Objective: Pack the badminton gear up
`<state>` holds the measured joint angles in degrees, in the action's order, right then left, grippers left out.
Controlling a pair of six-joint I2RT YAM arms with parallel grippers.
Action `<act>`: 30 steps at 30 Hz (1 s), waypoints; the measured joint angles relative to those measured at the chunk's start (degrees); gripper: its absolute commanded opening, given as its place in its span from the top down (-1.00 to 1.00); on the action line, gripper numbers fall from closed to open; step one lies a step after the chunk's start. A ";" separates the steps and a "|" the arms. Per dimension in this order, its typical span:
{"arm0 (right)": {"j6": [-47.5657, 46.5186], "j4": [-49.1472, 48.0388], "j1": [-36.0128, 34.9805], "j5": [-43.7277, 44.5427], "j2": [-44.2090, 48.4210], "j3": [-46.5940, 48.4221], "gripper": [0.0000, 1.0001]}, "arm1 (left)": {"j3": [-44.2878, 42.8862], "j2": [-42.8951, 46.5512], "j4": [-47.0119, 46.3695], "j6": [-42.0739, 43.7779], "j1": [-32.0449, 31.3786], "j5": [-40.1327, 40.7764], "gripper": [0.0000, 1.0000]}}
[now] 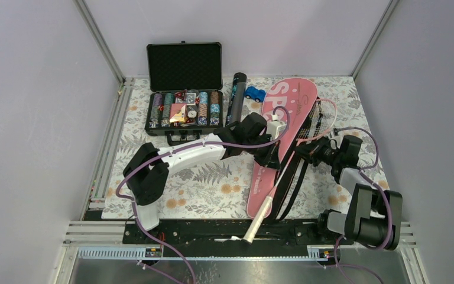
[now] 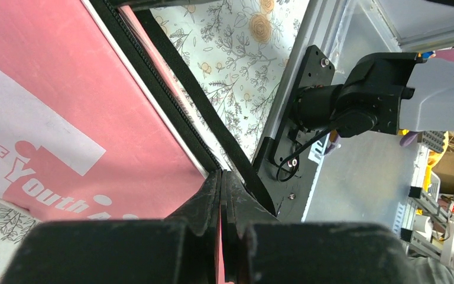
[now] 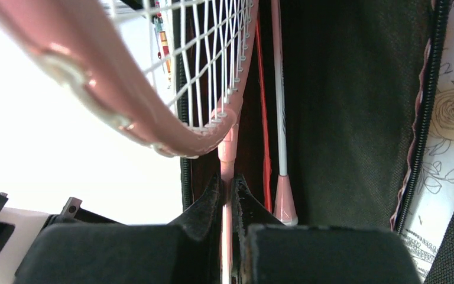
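One racket [image 3: 280, 118] inside pink cover [image 1: 295, 97] — chips [image 1: 184, 109] fill black case [image 1: 184, 66]

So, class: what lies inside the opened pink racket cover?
Black lining and a second racket's white shaft show behind the racket the right hand grips; the pink flap hides the rest.

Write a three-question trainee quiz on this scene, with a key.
1. True or false: the right pincer is shut on a racket shaft.
2. What lies between the chip case and the pink cover? A: a black tube and a blue toy car. B: a shuttlecock. C: a ball.
3. Fill in: the chip case's lid stands ___.
Key: 1 true; 2 A; 3 open.
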<state>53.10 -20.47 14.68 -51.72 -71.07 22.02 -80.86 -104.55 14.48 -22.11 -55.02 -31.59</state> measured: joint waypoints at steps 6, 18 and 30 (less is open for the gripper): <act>-0.13 -3.08 0.00 -3.32 -5.11 0.72 1.00 | 0.02 0.61 1.42 3.48 0.44 -0.87 1.00; -1.09 -0.66 -3.10 -6.45 2.32 -3.76 1.00 | 0.37 0.79 2.05 7.30 1.86 -3.89 1.00; 2.47 -5.70 -8.48 -9.09 -2.99 -3.43 1.00 | -1.81 0.48 3.10 9.77 2.01 -5.49 1.00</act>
<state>55.57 -26.17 6.20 -60.82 -74.06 18.59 -82.67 -104.07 17.58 -12.34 -53.01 -37.08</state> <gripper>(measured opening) 0.033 0.009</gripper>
